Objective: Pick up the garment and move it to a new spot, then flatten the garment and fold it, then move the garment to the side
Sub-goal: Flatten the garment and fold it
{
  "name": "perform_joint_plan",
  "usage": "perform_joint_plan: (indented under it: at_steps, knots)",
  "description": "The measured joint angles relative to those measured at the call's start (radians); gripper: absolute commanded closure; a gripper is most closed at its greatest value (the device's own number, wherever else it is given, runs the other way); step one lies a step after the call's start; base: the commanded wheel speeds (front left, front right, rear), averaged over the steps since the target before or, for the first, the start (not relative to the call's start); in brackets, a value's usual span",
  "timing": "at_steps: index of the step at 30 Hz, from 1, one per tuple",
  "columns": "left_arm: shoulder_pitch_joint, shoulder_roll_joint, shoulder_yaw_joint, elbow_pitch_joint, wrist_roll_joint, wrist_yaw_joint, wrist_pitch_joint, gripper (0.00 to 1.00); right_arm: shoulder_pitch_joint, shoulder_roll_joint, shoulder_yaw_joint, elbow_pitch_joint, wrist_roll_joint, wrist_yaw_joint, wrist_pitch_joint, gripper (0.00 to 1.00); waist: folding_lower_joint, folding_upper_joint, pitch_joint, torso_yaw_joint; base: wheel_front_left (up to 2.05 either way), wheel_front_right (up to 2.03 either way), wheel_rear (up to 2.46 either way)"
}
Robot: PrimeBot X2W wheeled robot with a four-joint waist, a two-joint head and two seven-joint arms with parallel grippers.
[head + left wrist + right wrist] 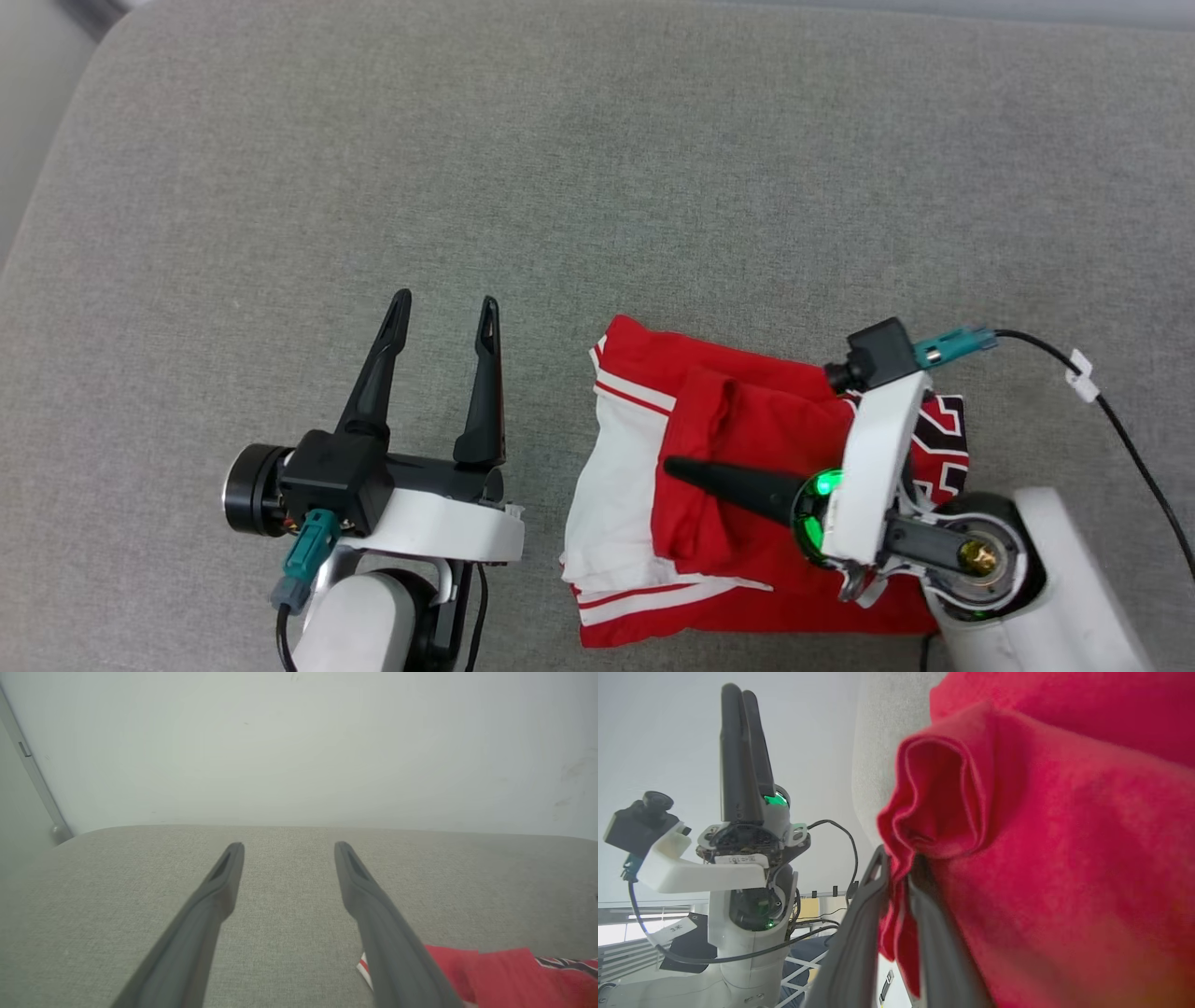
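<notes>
Red garment (738,411): one fold is pinched in my right gripper (900,870).
Left gripper (445,303): fingers wide apart, holding nothing.
Risk: the thin pinch may slip, so the folds open.

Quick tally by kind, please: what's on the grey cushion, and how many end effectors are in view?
garment: 1
end effectors: 2 (left end effector open, right end effector shut on the garment)
grey cushion: 1
Total: 4
</notes>
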Motion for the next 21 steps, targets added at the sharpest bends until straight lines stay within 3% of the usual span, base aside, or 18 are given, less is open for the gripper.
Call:
perform_joint_plan:
  at_steps: [1,8,13,17,21]
  knots:
    - [0.000,-0.002,0.001,0.002,0.004,-0.002,0.000,0.00,-0.003,-0.005,0.018,0.005,-0.015,0.000,-0.019,0.00,0.0000,0.0000,0.003,-0.002,0.00,0.00,0.00]
    - [-0.006,-0.007,0.025,0.012,0.021,-0.018,0.000,0.00,-0.028,-0.049,0.149,-0.035,-0.013,0.000,-0.131,0.00,-0.0001,0.0000,0.000,-0.018,0.00,0.00,0.00]
    - [-0.004,-0.005,0.036,0.012,0.034,-0.024,0.000,0.00,-0.063,-0.132,0.240,-0.141,-0.062,0.000,-0.273,0.00,-0.0001,0.0000,-0.014,-0.038,0.00,0.00,0.00]
    - [0.001,-0.002,0.048,0.013,0.041,-0.026,0.000,0.00,-0.075,-0.227,0.283,-0.186,-0.175,0.000,-0.432,0.00,-0.0001,0.0000,-0.026,-0.063,0.00,0.00,0.00]
    - [0.008,0.004,0.060,0.018,0.042,-0.026,0.000,0.00,-0.066,-0.308,0.263,-0.158,-0.314,0.000,-0.587,0.00,-0.0001,0.0000,-0.037,-0.097,0.00,0.00,0.00]
